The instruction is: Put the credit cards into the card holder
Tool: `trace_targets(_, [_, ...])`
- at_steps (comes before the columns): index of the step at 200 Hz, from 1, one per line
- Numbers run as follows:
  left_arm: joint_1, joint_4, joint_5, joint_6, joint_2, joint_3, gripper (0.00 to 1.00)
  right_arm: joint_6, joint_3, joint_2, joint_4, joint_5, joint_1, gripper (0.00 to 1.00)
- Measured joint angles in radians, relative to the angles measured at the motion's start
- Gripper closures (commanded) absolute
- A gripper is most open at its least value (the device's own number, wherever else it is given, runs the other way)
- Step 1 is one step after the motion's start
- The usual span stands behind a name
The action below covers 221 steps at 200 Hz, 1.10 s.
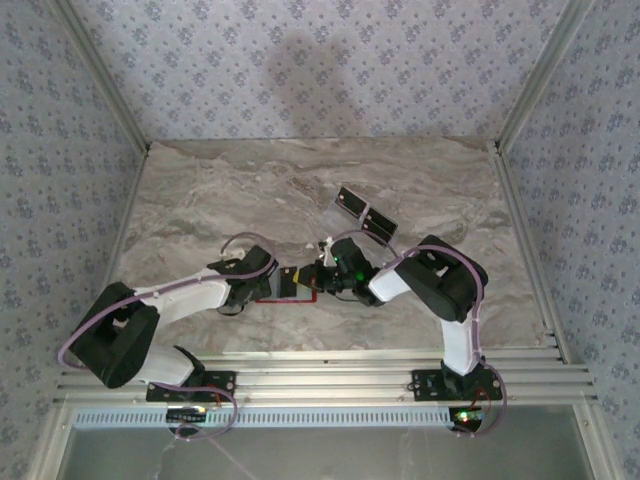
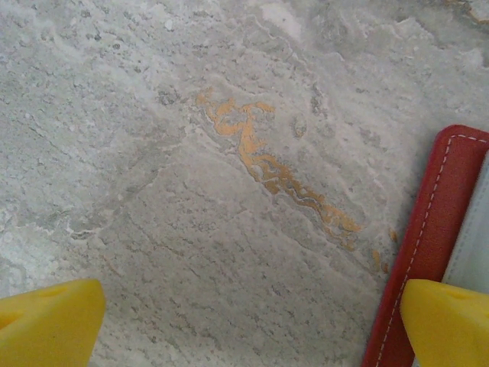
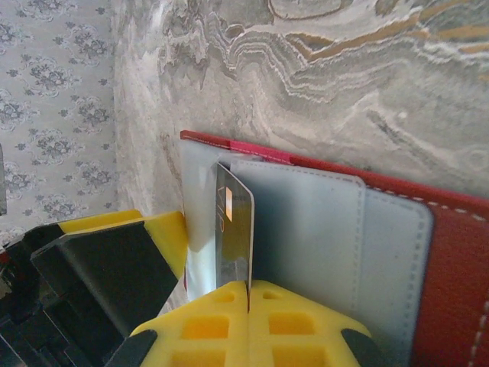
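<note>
The card holder [image 3: 451, 260] lies open on the marble, red outside with pale grey pockets inside. My right gripper [image 3: 248, 287] is shut on a silvery credit card [image 3: 235, 229], held on edge with its far end at the left pocket of the holder. In the top view the right gripper [image 1: 318, 272] and left gripper [image 1: 268, 283] meet over the card holder [image 1: 290, 296]. The left gripper [image 2: 248, 329] is open, straddling bare table, with one yellow fingertip [image 2: 451, 321] over the holder's red edge [image 2: 432, 252]. Two more dark credit cards [image 1: 350, 200] [image 1: 380, 225] lie beyond the right arm.
Aluminium rails [image 1: 330, 375] run along the near table edge, with frame posts and wallpapered walls [image 1: 60, 120] on the other three sides. Open marble [image 1: 220, 190] stretches to the far left.
</note>
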Motion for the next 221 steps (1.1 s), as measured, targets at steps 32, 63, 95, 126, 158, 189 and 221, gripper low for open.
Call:
trace_targets(32, [0.000,0.000,0.000,0.000,0.000,-0.001,0.00,0.009,0.000,0.000,0.000,0.011,0.006,1.00])
trace_targets(63, [0.000,0.002,0.000,0.000,-0.001,-0.002,0.00,0.017,0.000,-0.001,-0.006,0.016,0.008,1.00])
trace_targets(95, [0.000,0.002,0.002,0.000,-0.001,-0.002,0.00,0.019,0.027,0.002,-0.038,0.025,0.021,1.00])
trace_targets(126, [0.000,0.003,0.003,0.000,-0.001,-0.002,0.00,0.019,0.067,0.019,-0.068,0.032,0.038,0.97])
trace_targets(158, [0.000,0.002,0.003,0.000,-0.003,-0.002,0.00,0.013,0.093,0.016,-0.093,0.021,0.040,0.61])
trace_targets(189, [0.006,-0.029,0.005,0.005,-0.039,-0.002,0.00,-0.032,0.113,-0.037,-0.201,0.023,0.041,0.49])
trace_targets(221, [0.041,-0.064,0.006,0.019,-0.105,-0.002,0.00,-0.106,0.147,-0.095,-0.389,0.038,0.035,0.46])
